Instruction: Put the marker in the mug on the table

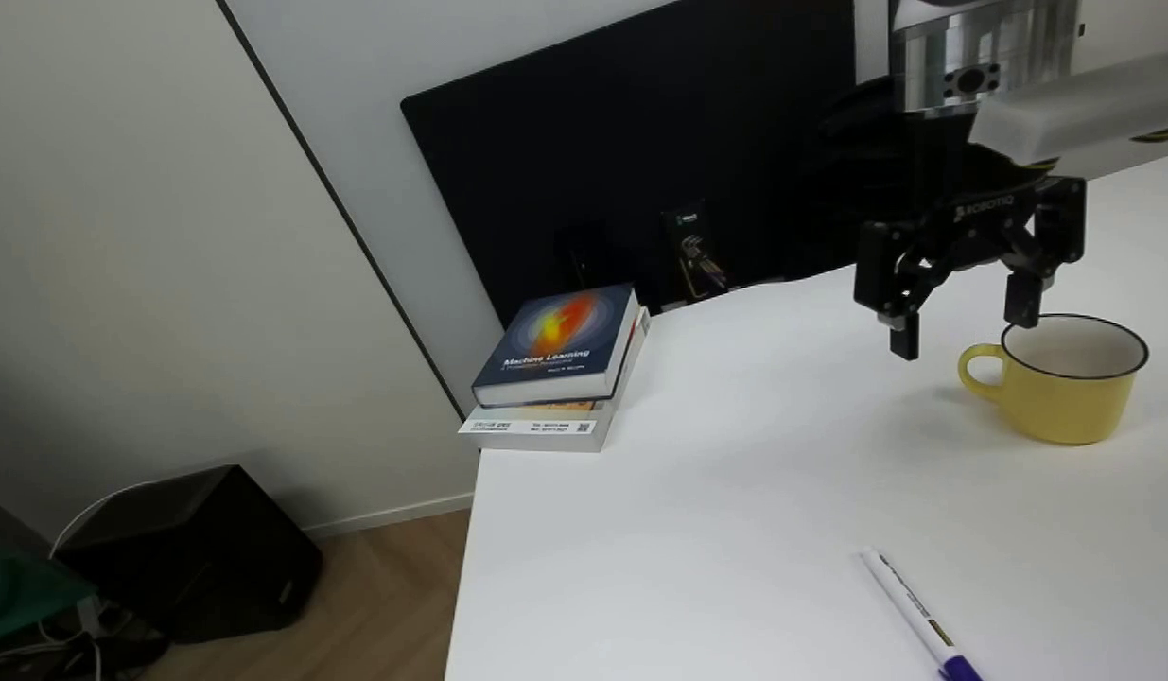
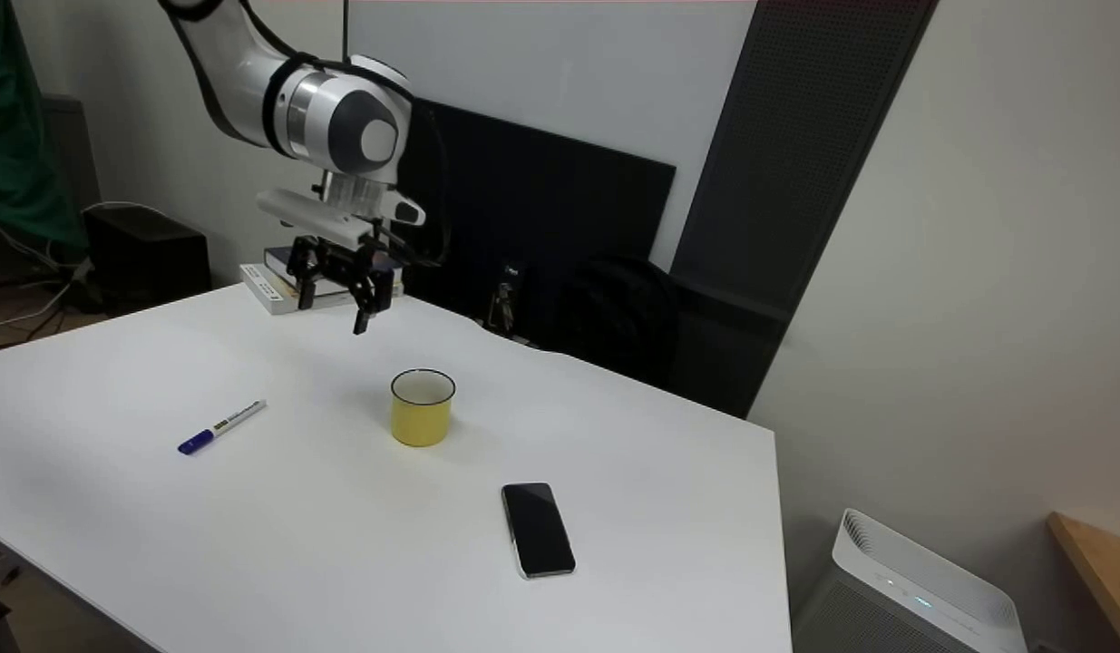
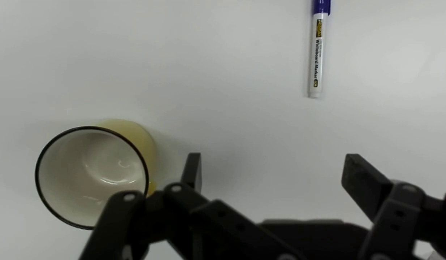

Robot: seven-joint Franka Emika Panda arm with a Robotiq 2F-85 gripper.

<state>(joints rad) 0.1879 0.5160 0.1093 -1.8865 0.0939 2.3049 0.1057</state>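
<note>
In an exterior view the claw (image 1: 964, 326), spread wide and empty, hangs near the yellow mug (image 1: 1066, 409). In an exterior view the whiteboard marker (image 2: 222, 426) lies left of the mug, a smartphone (image 2: 539, 531) right. In the wrist view marker and mug lie apart.

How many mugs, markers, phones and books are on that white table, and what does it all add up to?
Mug, yellow: 1
Marker, lying flat: 1
Phone, dark screen up: 1
Books, one stacked on another: 2
Total: 5
</note>
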